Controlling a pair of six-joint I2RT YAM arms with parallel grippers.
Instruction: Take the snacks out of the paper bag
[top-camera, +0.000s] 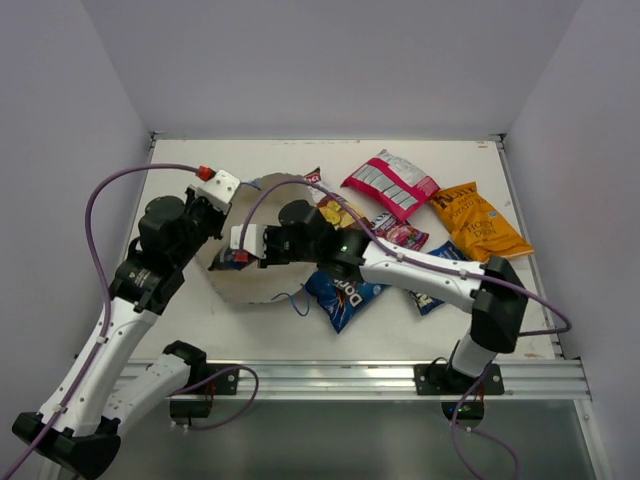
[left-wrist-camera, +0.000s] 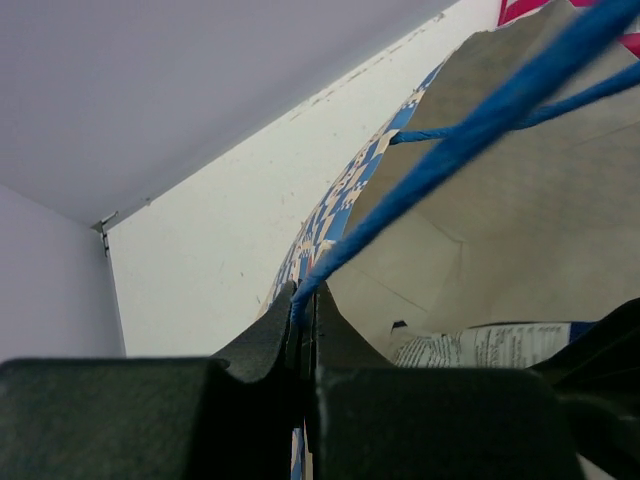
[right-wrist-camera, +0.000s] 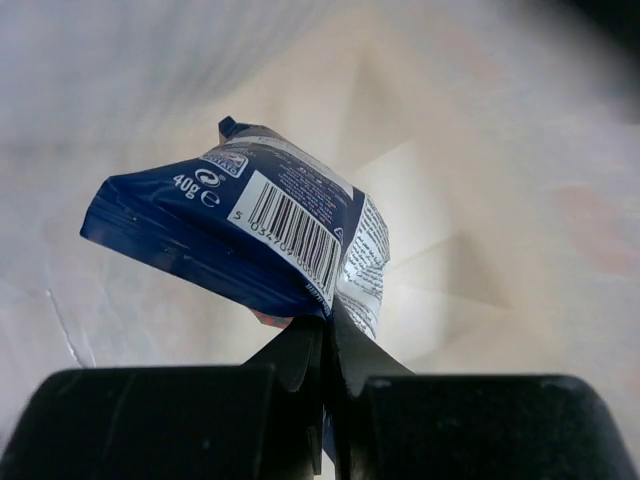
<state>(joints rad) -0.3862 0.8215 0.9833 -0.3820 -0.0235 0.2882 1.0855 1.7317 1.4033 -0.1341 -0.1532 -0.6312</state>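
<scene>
The paper bag (top-camera: 252, 287) is at centre left, mouth held up. My left gripper (top-camera: 214, 228) is shut on its blue string handle (left-wrist-camera: 470, 122) and rim (left-wrist-camera: 340, 205); in the left wrist view the gripper (left-wrist-camera: 305, 300) pinches the string. My right gripper (top-camera: 244, 250) reaches into the bag and is shut on a dark blue packet (right-wrist-camera: 230, 230) with a barcode, also seen from above (top-camera: 232, 259). In the right wrist view the gripper (right-wrist-camera: 328, 322) holds the packet's lower edge, clear of the bag's cream inside (right-wrist-camera: 480, 200).
Outside the bag lie a blue Doritos packet (top-camera: 340, 292), a pink-white striped packet (top-camera: 390, 185), an orange-yellow chips bag (top-camera: 482, 224), a brown-red chips packet (top-camera: 335, 210), a magenta candy packet (top-camera: 402, 236) and a small blue-white packet (top-camera: 436, 272). Walls enclose the table.
</scene>
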